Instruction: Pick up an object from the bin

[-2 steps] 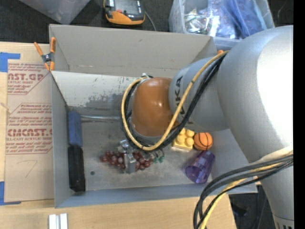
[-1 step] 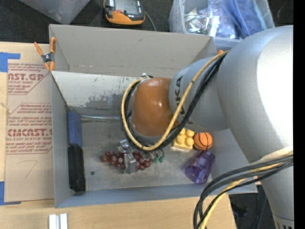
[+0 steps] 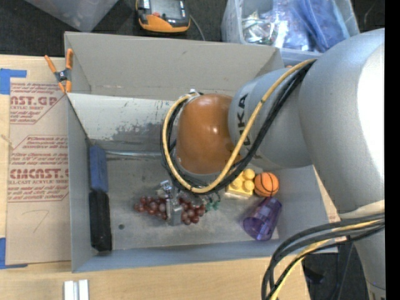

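Here the tool (image 3: 175,210), grip unclear, hangs over a dark-red grape bunch (image 3: 149,206) lying left-right

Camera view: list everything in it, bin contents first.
Grey metal bin: one, grey, middle of the view.
Blue rectangular block: one, blue, against the bin's left wall.
Black long bar: one, black, left wall, in front of the blue block.
Dark red grape-like cluster: one, dark red, mid-floor, around the gripper.
Yellow studded brick: one, yellow, right of centre, partly under the arm.
Orange lined ball: one, orange, touching the brick's right side.
Purple translucent cup: one, purple, front right.
Orange-and-black device: one, outside the bin, top.
Robot arm: one, grey, orange cover, from the right.
Gripper: one, metal, down in the red cluster.
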Robot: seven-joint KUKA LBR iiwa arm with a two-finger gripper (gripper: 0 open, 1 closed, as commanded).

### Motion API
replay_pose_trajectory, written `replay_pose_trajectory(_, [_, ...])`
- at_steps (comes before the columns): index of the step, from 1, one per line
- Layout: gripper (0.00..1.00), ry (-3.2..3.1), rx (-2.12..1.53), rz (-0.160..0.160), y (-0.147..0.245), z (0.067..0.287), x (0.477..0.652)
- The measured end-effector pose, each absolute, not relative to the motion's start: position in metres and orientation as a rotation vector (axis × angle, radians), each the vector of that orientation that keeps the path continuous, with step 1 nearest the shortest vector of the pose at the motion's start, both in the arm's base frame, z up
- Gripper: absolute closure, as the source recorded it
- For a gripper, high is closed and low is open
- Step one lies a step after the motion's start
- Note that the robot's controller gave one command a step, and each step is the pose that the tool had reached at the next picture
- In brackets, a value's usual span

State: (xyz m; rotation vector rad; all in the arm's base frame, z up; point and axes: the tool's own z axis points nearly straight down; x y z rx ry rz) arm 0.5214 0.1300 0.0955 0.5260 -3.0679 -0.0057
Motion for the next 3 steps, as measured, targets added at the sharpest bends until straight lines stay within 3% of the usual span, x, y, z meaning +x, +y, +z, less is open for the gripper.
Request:
replay_pose_trajectory(1, [1.00,-3.069,0.582,-0.010,0.126,0.120,0.530])
replay_pose_trajectory(2, [1.00,-3.018,0.810,-0.011,0.077,0.157,0.527])
replay_pose_trajectory(3, [1.00,-3.044,0.705,-0.012,0.116,0.272,0.530])
